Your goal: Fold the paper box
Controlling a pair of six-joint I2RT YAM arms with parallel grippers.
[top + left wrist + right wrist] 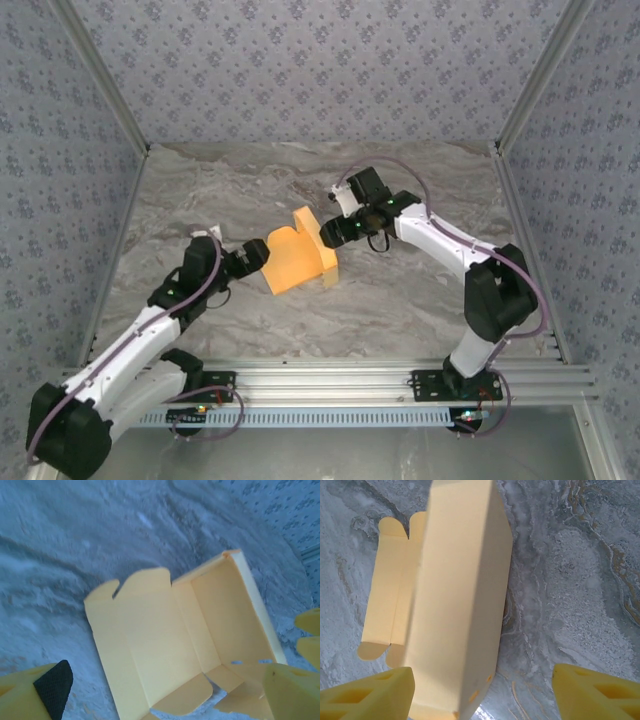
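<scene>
Top external view: the half-folded yellow-orange card paper box (302, 255) sits between my left jaws and right jaws, flap (282, 272) leftward; both gape wide, empty.

the left arm (140, 335) stretches from its near-left base far and to the right, forearm held low. its left hand (258, 256) points right, fingers (52, 685) spread wide. the right arm (450, 245) bends at a raised elbow on the right and reaches left. its right hand (330, 232) points left, its fingers (370, 695) wide apart. the two hands face each other near the middle.
</scene>
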